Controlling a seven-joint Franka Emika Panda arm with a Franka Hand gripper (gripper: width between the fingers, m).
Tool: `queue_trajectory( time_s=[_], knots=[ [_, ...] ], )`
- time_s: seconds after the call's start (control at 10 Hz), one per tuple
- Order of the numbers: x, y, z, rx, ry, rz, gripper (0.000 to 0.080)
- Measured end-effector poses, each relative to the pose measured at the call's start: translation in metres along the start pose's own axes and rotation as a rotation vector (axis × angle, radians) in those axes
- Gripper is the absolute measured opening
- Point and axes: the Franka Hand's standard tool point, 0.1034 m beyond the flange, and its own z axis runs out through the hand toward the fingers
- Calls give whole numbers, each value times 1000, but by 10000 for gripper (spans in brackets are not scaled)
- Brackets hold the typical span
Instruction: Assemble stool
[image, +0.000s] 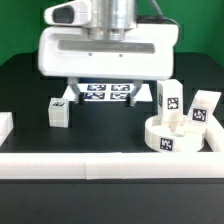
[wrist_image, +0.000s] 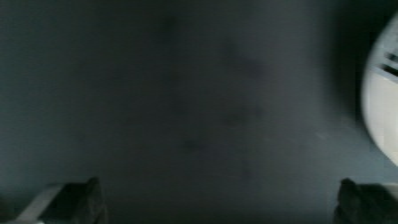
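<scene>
The round white ring-shaped seat (image: 170, 137) lies at the exterior view's right, near the front rail, with a tag on its side. Two white leg blocks (image: 168, 99) (image: 204, 109) stand in it, one upright and one leaning. A third leg block (image: 59, 112) stands alone at the exterior view's left. My gripper (image: 103, 96) hangs over the middle of the table, in front of the marker board (image: 110, 92). It is open and empty. In the wrist view the gripper (wrist_image: 222, 205) has its fingertips (wrist_image: 75, 203) wide apart over dark table. A white curved edge (wrist_image: 388, 90) shows at the side.
A long white border rail (image: 110, 163) runs along the front. Another white rail piece (image: 5, 126) sits at the exterior view's left edge. The table is black.
</scene>
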Motion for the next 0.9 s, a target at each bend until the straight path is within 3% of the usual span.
queue_trajectory(
  time_s=[0.2,0.4,0.6,0.7,0.8,0.9],
  knots=[
    [0,-1,1,-8,-5,-117,649],
    [-4,9,2,-10,-10,-156,649],
    [-21,57,12,-29,-25,-181,649],
    [-26,72,16,-38,-26,-166,649],
    [-31,80,20,-36,-39,-147,649],
    [-30,76,19,-30,-49,-138,649]
  ],
)
